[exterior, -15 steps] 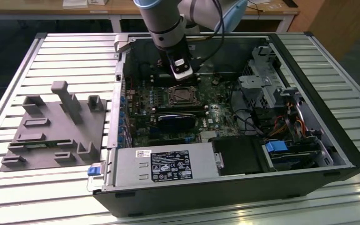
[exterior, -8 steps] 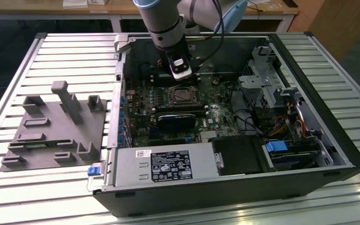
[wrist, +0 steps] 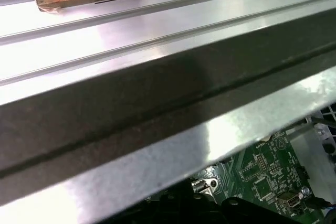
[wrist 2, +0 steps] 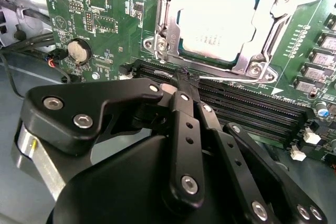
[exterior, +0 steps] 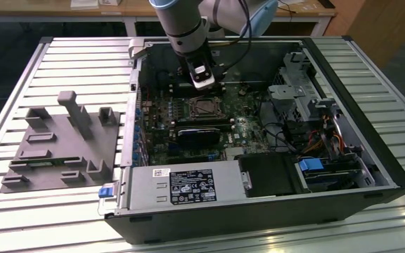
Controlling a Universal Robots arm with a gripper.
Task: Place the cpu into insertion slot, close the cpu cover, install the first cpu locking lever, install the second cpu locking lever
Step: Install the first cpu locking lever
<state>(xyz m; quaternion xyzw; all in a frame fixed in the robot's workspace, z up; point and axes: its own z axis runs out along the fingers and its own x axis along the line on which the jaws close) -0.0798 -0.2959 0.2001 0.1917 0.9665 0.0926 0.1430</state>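
In the second wrist view the cpu lies flat in the insertion slot, its silver-tan top showing through the window of the cpu cover, which lies flat around it. A thin wire locking lever runs along the socket's near edge. My gripper is shut, its black fingertips together right at that lever's end, beside the memory slots. In the exterior view the gripper hangs inside the open computer case, just behind the socket.
The open computer case lies on a slatted metal table. A grey fixture block stands at the exterior view's left. Power supply, cables and drive cage crowd the case. The first wrist view shows the case's metal wall.
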